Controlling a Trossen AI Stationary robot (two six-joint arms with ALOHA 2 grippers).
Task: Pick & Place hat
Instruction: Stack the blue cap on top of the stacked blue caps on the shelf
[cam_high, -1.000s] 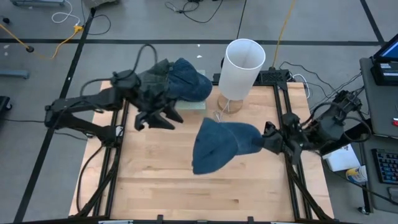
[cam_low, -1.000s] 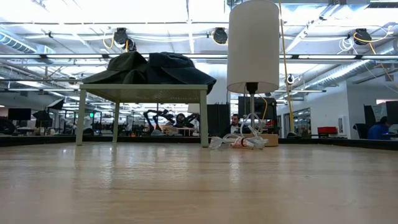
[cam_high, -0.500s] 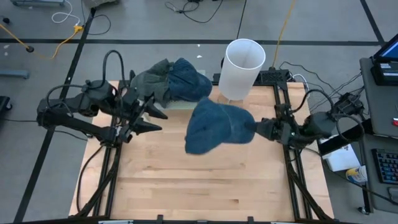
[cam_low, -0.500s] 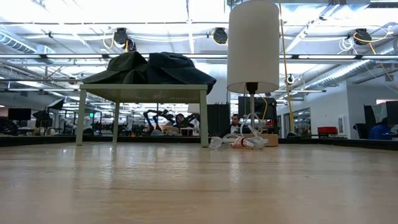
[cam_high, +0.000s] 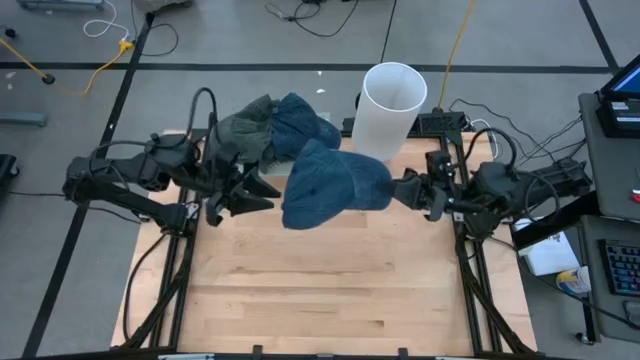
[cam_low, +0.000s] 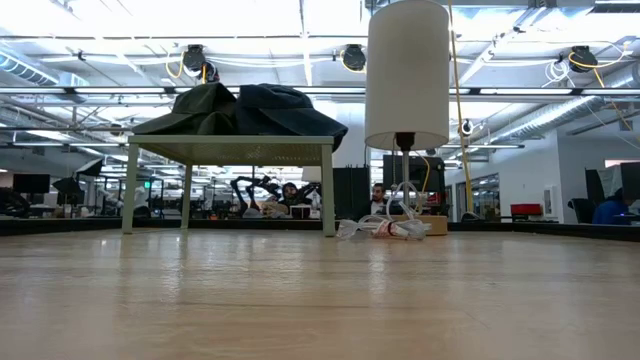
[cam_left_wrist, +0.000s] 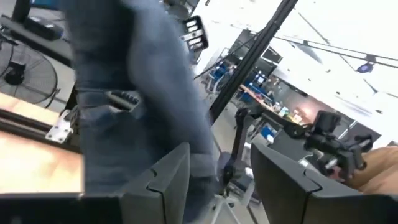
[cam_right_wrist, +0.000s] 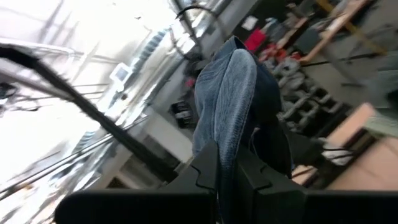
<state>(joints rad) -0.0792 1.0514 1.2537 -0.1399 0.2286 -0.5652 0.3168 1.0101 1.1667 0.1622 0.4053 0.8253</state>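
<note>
My right gripper (cam_high: 396, 190) is shut on a blue denim hat (cam_high: 332, 185) and carries it over the far middle of the table. My left gripper (cam_high: 262, 195) is open. It is just left of that hat, fingers pointing toward it. In the left wrist view the denim hat (cam_left_wrist: 134, 93) hangs in front of the open fingers (cam_left_wrist: 163, 183). An olive hat (cam_high: 245, 130) and a dark blue hat (cam_high: 305, 125) lie on a small pale stand (cam_low: 230, 148) at the far side. Neither gripper shows in the low view. My right gripper pinches the denim hat between its two fingers (cam_right_wrist: 205, 165) at a folded edge (cam_right_wrist: 231, 134) on the hat's right side. It comes level from the table's right. The hat reaches out leftward from the fingers and is lifted clear of the table.
A white lamp (cam_high: 390, 105) stands at the far edge, right of the stand, with cables at its foot (cam_low: 395, 228). The wooden tabletop (cam_high: 330, 290) stretches toward the near edge. Metal frame rails (cam_high: 480, 290) run along both sides.
My right gripper has carried the denim hat toward the table's left and far edges, closer to the stand and to my left gripper. My left gripper has drawn back leftward from the stand, then come a little way back toward the hat.
</note>
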